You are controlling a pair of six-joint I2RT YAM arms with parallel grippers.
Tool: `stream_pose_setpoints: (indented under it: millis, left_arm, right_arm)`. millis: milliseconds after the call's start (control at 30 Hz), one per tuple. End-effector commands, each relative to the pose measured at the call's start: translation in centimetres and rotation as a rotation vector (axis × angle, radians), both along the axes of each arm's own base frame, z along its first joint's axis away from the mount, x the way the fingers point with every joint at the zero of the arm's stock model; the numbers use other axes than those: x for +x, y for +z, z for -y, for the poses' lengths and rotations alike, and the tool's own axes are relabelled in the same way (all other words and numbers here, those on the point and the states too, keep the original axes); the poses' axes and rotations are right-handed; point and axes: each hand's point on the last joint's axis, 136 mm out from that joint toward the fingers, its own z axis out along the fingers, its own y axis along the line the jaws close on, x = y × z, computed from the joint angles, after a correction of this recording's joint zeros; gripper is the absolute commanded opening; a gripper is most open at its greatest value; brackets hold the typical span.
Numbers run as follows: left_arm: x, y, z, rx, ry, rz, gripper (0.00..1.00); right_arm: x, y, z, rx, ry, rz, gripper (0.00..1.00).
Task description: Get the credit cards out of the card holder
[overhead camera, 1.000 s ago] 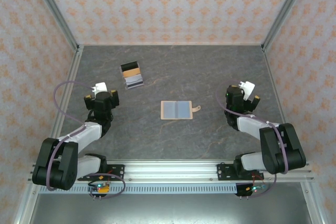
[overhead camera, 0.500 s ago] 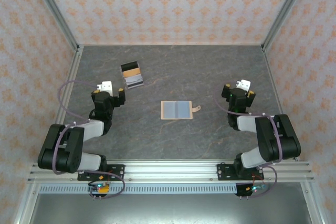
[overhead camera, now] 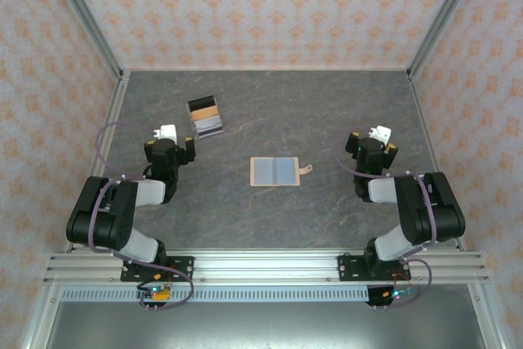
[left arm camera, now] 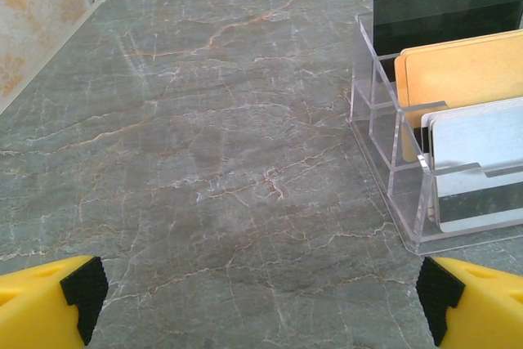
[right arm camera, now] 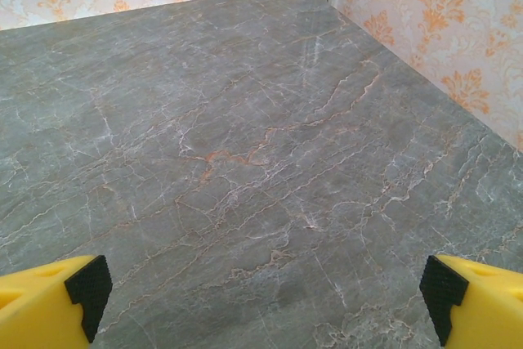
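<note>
Top external showed the card holder (overhead camera: 275, 172) lying open mid-counter (overhead camera: 327, 112), pockets looking bare. The credit cards (overhead camera: 206, 117) stood in a clear rack (left arm camera: 384, 161) at the far left. The left hand (left arm camera: 261, 304) and right hand (right arm camera: 261, 296) both gaped wide, gripping nothing. Looked basically done to me.

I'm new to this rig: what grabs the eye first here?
Credit cards, black, tan and grey-white, stand in a clear tiered stand at the far left of the table. The beige card holder lies open mid-table.
</note>
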Motion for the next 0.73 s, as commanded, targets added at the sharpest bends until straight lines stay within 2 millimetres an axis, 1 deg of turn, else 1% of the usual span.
stream_pose_setpoints:
  millis: [0, 700]
  left_arm:
    - [0.82, 1.6, -0.47, 0.004, 0.033, 0.057, 1.0]
    - [0.88, 1.51, -0.37, 0.0, 0.026, 0.052, 1.0]
  right_arm:
    - [0.15, 0.61, 0.67, 0.011, -0.04, 0.035, 1.0]
    - [0.09, 0.61, 0.66, 0.011, -0.04, 0.036, 1.0]
